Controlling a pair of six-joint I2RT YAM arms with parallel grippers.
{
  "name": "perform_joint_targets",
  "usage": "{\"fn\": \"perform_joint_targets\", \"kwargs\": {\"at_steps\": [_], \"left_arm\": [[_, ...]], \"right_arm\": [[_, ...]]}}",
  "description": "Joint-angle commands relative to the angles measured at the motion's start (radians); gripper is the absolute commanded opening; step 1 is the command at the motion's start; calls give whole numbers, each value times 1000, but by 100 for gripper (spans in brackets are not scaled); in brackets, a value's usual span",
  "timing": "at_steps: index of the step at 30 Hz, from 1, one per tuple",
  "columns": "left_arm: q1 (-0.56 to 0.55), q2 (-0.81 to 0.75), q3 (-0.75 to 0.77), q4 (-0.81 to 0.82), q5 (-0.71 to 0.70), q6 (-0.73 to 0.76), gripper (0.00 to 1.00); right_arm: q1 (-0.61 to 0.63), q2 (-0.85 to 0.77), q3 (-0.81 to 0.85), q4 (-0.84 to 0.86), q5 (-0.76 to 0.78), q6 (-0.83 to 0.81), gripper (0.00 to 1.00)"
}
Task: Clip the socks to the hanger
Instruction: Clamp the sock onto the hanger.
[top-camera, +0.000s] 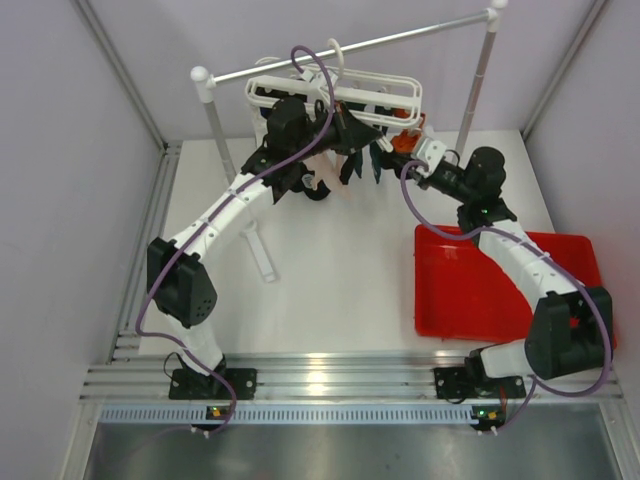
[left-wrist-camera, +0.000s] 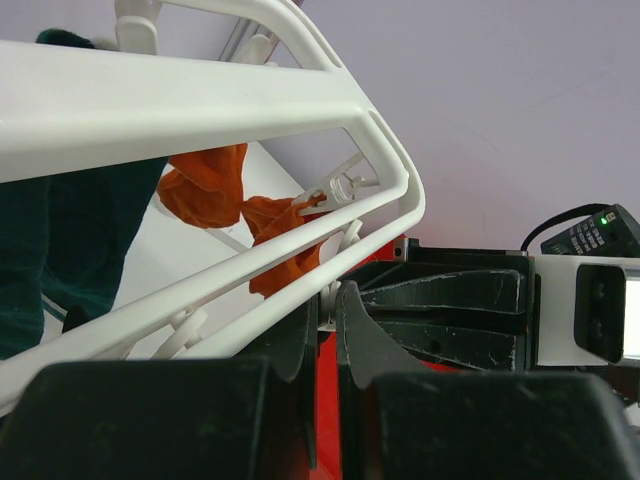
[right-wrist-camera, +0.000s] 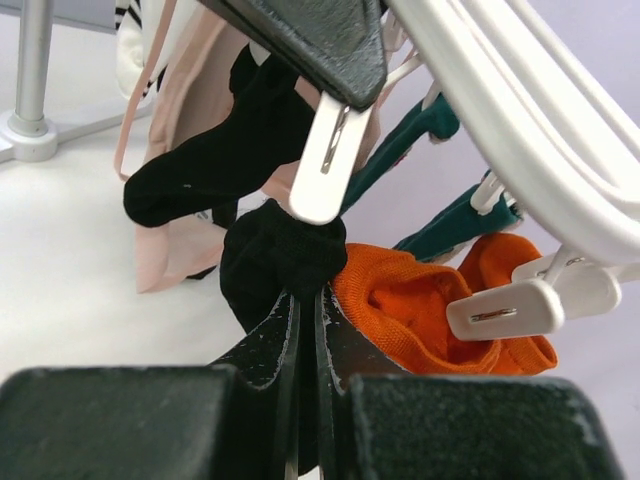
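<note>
Right end effector (right-wrist-camera: 303, 305) is gripping the small black fabric sock (right-wrist-camera: 283, 255), left end effector (left-wrist-camera: 326, 315) is squeezing the white plastic clip (right-wrist-camera: 325, 160) above it; I'm thinking the cuff's needing deeper feeding.

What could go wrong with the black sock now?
The black sock, pinched in the right jaws, sits just under a white clip; it could miss the clip or slip out once let go. The orange sock is right beside it, so pushing up might knock that one loose.

The top view looks down from above the near edge across the whole table (top-camera: 340, 260); both wrist views sit close beneath the hanger (left-wrist-camera: 200, 100), sharing its orange sock (left-wrist-camera: 205, 190).
</note>
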Motion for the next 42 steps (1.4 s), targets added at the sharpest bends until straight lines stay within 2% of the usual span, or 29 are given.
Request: {"fn": "perform_joint_targets", "kwargs": {"at_steps": [1,26,29,33,34,37,40,41,42], "left_arm": [[1,-3,-2,-7,37,1,0],[-1,8,1,-25,43,13,0],[-1,8,1,-30,43,16,4],[-2,8,6,-36,36,16,17],[-2,8,4,-36,37,18,25],[-2,5,6,-38,37,18,37],[-2,-3,3,-39,30,21,43],[-1,-8,4,-41,30,22,50],[-1,-12,3,-39,26,25,52]], "right_arm": [[-2,7,57,46,2,44,0],[-3,-1,106,40,-38,122,0],[-3,-3,112,42,-38,130,0],[-5,-10,114,42,-42,137,0],[-3,-10,114,42,-42,137,0],[-3,-10,117,40,-38,145,0],[-3,-12,112,39,-38,145,0],[-3,-15,112,36,-35,145,0],[-3,-15,111,33,-35,142,0]]}}
